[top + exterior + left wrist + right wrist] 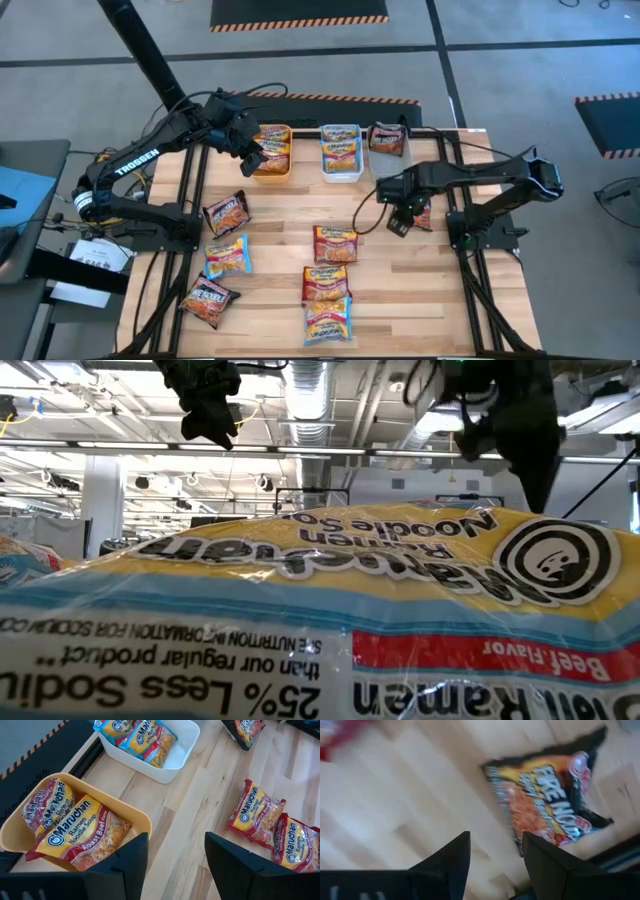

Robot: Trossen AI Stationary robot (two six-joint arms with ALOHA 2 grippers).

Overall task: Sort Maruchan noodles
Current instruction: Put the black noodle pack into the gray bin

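My left gripper (250,155) (175,865) hangs open and empty at the near-left rim of the orange bin (142,822). Two orange-yellow packets (75,825) lie in that bin. My right gripper (400,215) (495,855) is open and empty, just left of a dark maroon packet (422,215) (545,795) lying flat on the table. The white bin (341,152) holds light blue packets (145,735). Several more packets lie flat on the table: dark ones (225,212) (209,300), blue ones (228,256) (328,322) and orange ones (335,243) (326,283).
Another dark packet (387,138) sits at the table's far edge, right of the white bin. In the low view a blue-and-yellow packet (320,620) close to the camera blocks most of the table. Bare wood shows between the bins and the loose packets.
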